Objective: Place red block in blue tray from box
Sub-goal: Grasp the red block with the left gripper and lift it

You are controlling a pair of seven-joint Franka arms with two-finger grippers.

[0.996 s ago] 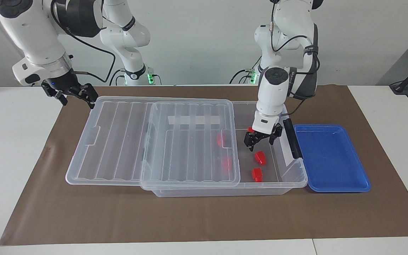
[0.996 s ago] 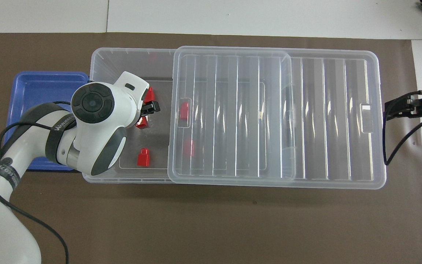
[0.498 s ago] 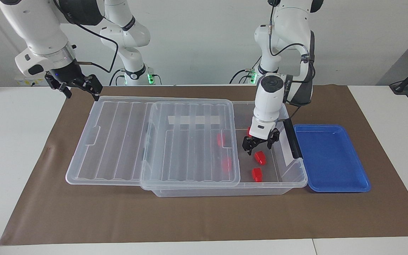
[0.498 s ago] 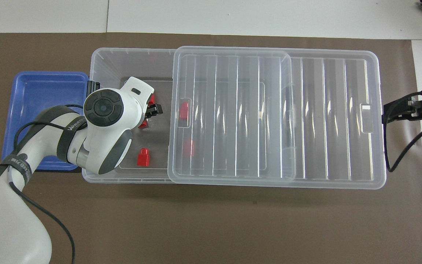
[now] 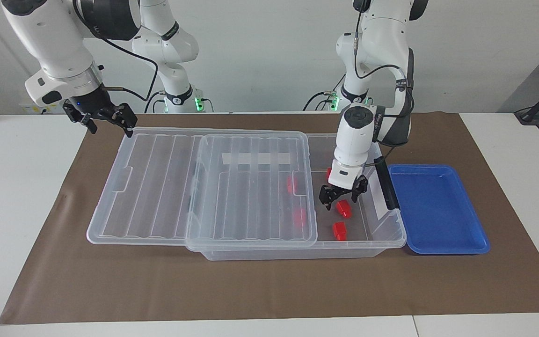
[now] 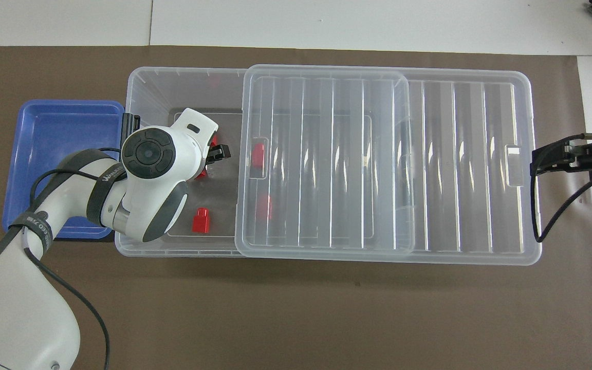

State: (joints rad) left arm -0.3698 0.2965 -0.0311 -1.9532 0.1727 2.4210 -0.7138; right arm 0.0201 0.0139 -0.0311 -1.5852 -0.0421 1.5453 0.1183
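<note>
The clear box [image 5: 297, 253] has its ribbed lid [image 5: 157, 187] slid toward the right arm's end, so the end by the blue tray [image 5: 438, 210] is uncovered. My left gripper [image 5: 341, 199] is open, low inside the uncovered end, right over a red block [image 5: 343, 208]. Whether it touches the block I cannot tell. A second red block [image 5: 339, 230] lies farther from the robots, and a third [image 5: 329, 173] shows partly beside the wrist. Two more [image 5: 291, 184] lie under the lid. My right gripper [image 5: 109, 122] is open and empty, in the air at the lid's outer end.
The blue tray [image 6: 54, 133] has nothing in it and sits against the box's [image 6: 172, 77] end with the black latch [image 5: 386, 183]. In the overhead view my left wrist [image 6: 149, 154] hides most of the gripper. A brown mat [image 5: 269, 290] covers the table.
My left gripper has come down inside the box, closer to the red block. My right gripper has shifted slightly toward the lid's end.
</note>
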